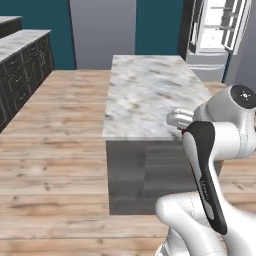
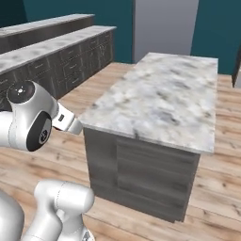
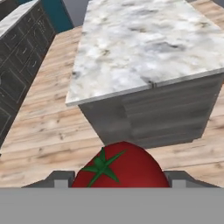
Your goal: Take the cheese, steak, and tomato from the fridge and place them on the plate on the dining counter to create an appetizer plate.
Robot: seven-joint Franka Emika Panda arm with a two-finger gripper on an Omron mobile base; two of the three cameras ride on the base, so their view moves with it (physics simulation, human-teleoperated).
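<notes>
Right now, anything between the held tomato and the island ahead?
Nothing but bare wood floor lies between the tomato, held in the gripper, and the marble-topped island, as the hand view shows.

No writing on the kitchen itself
Not a label, brand, number or sign can be read on anything in this kitchen from where I stand
</notes>
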